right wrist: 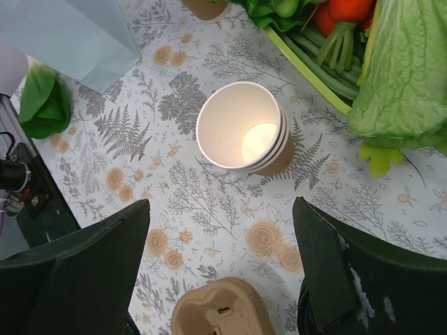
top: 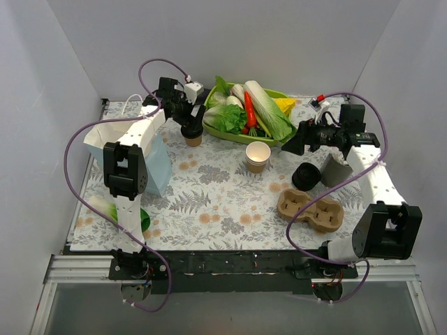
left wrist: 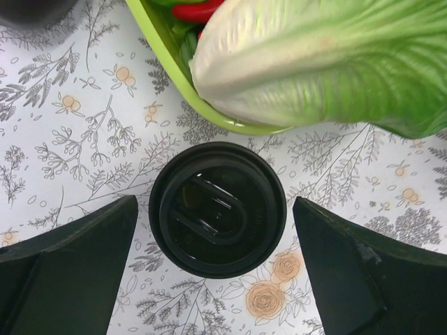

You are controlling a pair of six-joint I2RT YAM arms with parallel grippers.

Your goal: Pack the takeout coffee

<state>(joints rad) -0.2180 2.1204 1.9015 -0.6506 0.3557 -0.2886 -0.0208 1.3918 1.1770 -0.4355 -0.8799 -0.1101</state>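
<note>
Floral-print table [top: 209, 202] with takeout coffee [left wrist: 217, 209]

Robot lab booth, white panel walls [top: 230, 42], aluminium frame rail [top: 230, 287]

— How is the takeout coffee [left wrist: 217, 209] looking, at centre frame?
— Its lid is showing as black plastic, smooth, catching a faint gloss.
— And the lidless cup [right wrist: 241, 127]?
— Paper, looking matt white inside. The cup carrier [top: 309, 209], lower right, is looking like rough moulded pulp; the blue bag [right wrist: 77, 35], upper left, is appearing matt.
</note>
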